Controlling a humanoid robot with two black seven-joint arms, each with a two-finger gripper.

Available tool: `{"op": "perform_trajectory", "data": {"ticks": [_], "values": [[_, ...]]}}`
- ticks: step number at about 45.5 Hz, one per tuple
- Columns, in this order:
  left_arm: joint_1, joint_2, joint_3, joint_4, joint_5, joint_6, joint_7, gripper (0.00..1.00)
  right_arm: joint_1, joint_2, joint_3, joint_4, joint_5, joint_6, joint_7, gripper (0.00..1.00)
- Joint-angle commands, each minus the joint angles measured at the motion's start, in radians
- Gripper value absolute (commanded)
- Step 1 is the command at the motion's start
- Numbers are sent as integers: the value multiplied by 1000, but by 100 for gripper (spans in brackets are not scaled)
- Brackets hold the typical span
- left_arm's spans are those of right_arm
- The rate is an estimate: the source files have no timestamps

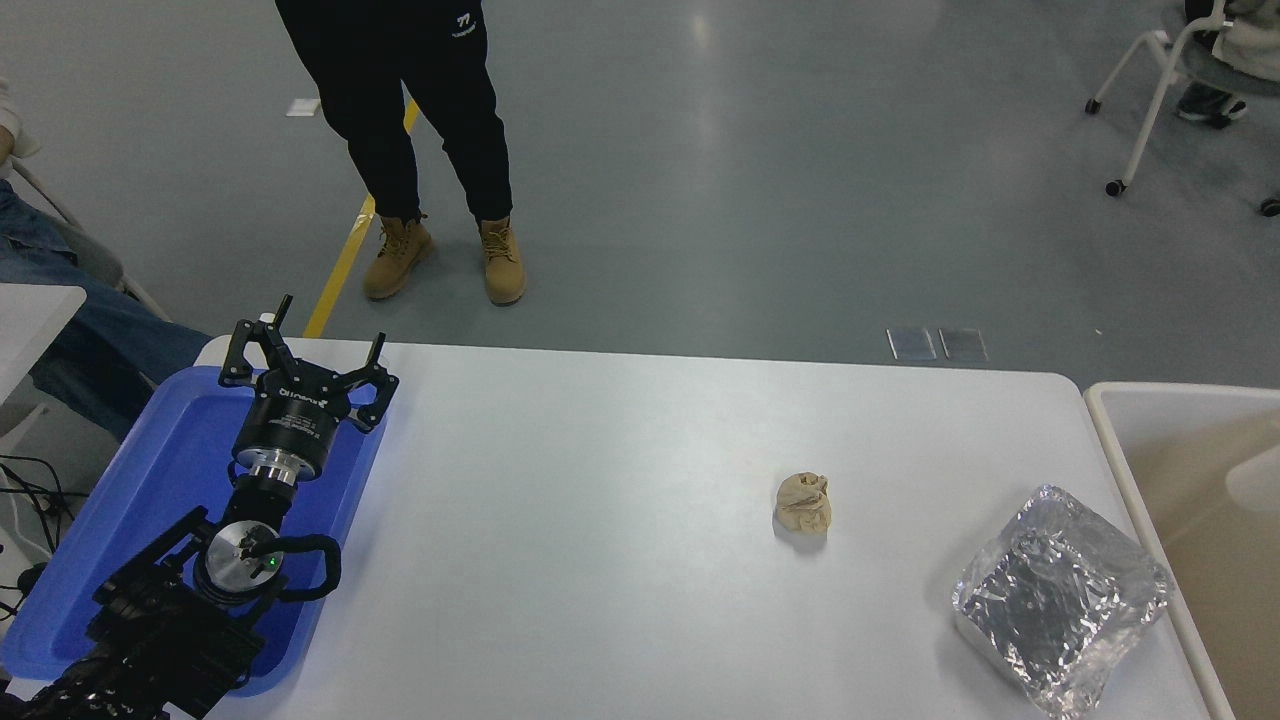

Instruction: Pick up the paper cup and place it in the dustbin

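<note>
From the head view, the small plain white paper cup (1255,478) shows at the far right edge, blurry, inside the big rectangular dustbin with the rounded white rim and tan inside (1110,440). It looks like it is in the bin or being lowered into it, but the blur makes it hard to be sure which. So the job looks almost done: the cup is not on the white table (600,480) any more, and nothing more seems left but for the right hand to open and let it go. The right arm is out of the picture, so its hand cannot be seen at all. The left black gripper (305,355) sits parked at the lower left, above the blue plastic tray (150,480). Its fingers are spread wide apart and it holds nothing. On the table a crumpled tan paper ball (803,503) lies near the middle right, and a crinkled silver foil bag (1060,595) lies just beside the bin's rim. A person in black trousers and tan boots (420,130) stands on the far side.
</note>
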Motion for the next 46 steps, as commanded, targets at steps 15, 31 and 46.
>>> {"op": "perform_trajectory", "data": {"ticks": [15,31,46], "values": [[0,-1,0,-1,0,0,-2,100,-34,25,3,-28,74,-3,-23,100],[0,0,0,-1,0,0,-2,100,86,28,15,-5,74,12,-25,100],[0,-1,1,-1,0,0,-2,100,297,19,-3,95,49,13,-45,100]]}}
